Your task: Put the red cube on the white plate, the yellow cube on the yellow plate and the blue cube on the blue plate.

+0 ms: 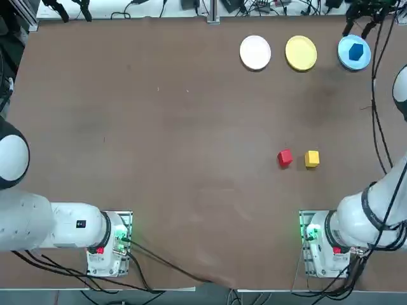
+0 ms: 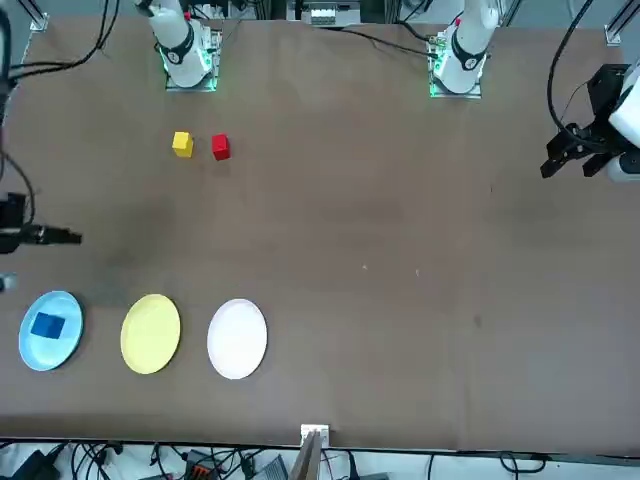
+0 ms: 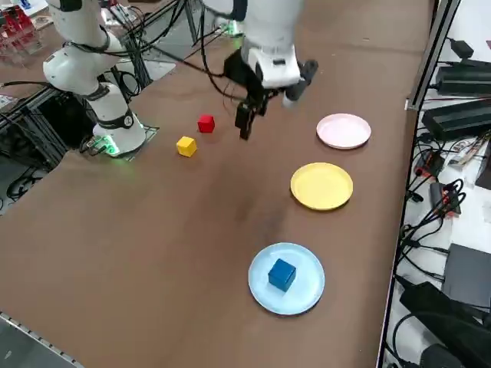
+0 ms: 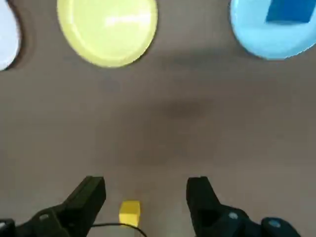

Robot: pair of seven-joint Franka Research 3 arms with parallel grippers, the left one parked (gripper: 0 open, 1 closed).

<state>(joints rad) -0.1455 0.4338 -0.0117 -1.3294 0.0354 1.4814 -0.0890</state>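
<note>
**Right gripper hangs wide open; blue cube on its plate**

The right arm [image 1: 375, 200] reaches out from its base and bends up past the right edge of the top view. In the right side view its wrist [image 3: 272, 57] comes down from the top edge, and the right gripper [image 4: 146, 185] hangs in the air above the table [image 1: 191, 140]. Its two fingers stand wide apart, pointing down, with the yellow cube [image 1: 311, 159] showing between them in the wrist view, down on the table and clear of both.

The yellow cube sits just to the right of the red cube [image 1: 285, 157], the two apart from each other, both on the bare tabletop between the right arm's base and the plates. The blue cube [image 1: 356, 52] rests on the blue plate [image 1: 344, 58]. The plates lie in a row at the far side: white plate [image 1: 255, 52] on the left, yellow plate [image 1: 301, 53] in the middle, blue plate on the right.
</note>
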